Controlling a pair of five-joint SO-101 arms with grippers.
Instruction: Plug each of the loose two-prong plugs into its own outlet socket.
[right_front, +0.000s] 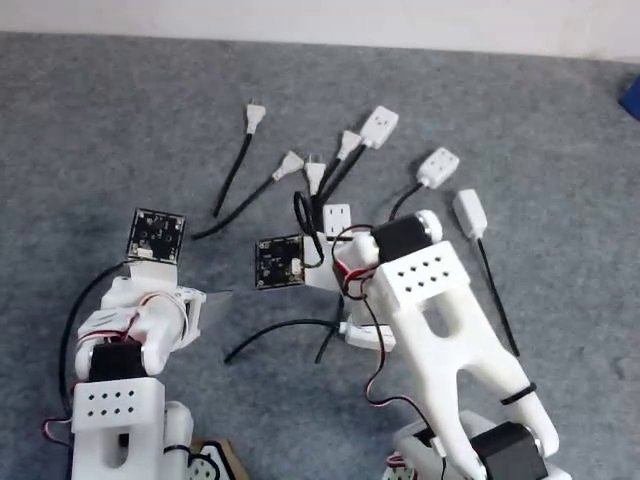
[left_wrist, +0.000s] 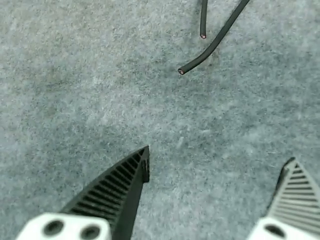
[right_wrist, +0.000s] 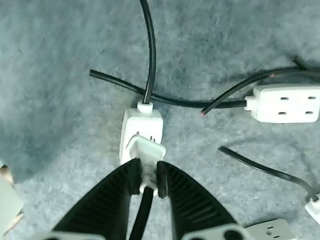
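Observation:
My right gripper (right_wrist: 148, 175) is shut on a white two-prong plug (right_wrist: 145, 152). The plug's prongs rest against a white outlet socket (right_wrist: 141, 125) with a black cord; I cannot tell whether they are seated. From above that socket (right_front: 337, 215) lies just beyond the right arm's wrist. Three loose plugs (right_front: 254, 117), (right_front: 289, 163), (right_front: 315, 175) lie farther back, with a fourth plug (right_front: 349, 143) beside them. My left gripper (left_wrist: 219, 157) hangs open over bare carpet, holding nothing, near two cut cable ends (left_wrist: 192, 65).
More white sockets lie at the back right (right_front: 379, 125), (right_front: 438, 166), (right_front: 469, 213), and another socket (right_wrist: 285, 102) sits close to the held plug. Black cords cross the grey carpet (right_front: 120, 130) around the right arm. Open carpet lies at the left.

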